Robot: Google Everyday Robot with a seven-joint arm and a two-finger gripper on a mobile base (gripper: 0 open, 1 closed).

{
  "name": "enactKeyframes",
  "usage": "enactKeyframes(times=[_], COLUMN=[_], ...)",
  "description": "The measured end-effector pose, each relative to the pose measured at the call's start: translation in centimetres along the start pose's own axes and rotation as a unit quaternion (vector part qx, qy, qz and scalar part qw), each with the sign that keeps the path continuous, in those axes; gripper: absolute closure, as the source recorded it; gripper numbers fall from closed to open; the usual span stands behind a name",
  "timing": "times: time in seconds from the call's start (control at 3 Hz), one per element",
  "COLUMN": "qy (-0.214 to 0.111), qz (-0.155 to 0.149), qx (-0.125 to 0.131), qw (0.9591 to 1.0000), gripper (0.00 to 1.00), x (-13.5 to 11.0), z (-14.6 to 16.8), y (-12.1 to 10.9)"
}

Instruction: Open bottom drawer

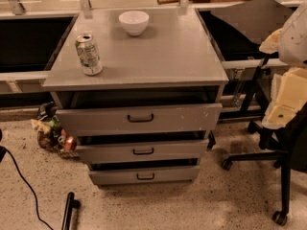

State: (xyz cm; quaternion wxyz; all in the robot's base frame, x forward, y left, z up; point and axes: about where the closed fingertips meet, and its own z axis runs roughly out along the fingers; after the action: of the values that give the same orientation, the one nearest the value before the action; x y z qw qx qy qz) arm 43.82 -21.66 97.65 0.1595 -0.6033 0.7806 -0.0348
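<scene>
The bottom drawer (pixel 144 175) is the lowest of three on a grey cabinet (pixel 144 56). It has a low flat front and a small black loop handle (pixel 145 176). A dark gap shows above its front. The similar middle drawer (pixel 142 151) and the tall scuffed top drawer (pixel 139 118) stick out a little further. My gripper (pixel 70 210) shows as a pale open hand at the right edge of the camera view. It is higher than the cabinet top, right of the drawers, and touches nothing.
A drink can (pixel 88 54) and a white bowl (pixel 134 22) stand on the cabinet top. A black office chair (pixel 283 152) on castors stands to the right. Rubbish (pixel 53 131) lies on the floor to the left. A black cable (pixel 21 178) runs across the floor.
</scene>
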Motion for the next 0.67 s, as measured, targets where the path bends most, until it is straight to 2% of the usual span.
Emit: enactKeyframes(times=[0.33,0.67], qy=[0.0,-0.014], qz=[0.0,-0.029], qx=[0.0,-0.006], qw=[1.0,0.9995], gripper=[0.0,0.0], x=[0.0,0.0], z=[0.0,3.1], y=[0.0,1.2])
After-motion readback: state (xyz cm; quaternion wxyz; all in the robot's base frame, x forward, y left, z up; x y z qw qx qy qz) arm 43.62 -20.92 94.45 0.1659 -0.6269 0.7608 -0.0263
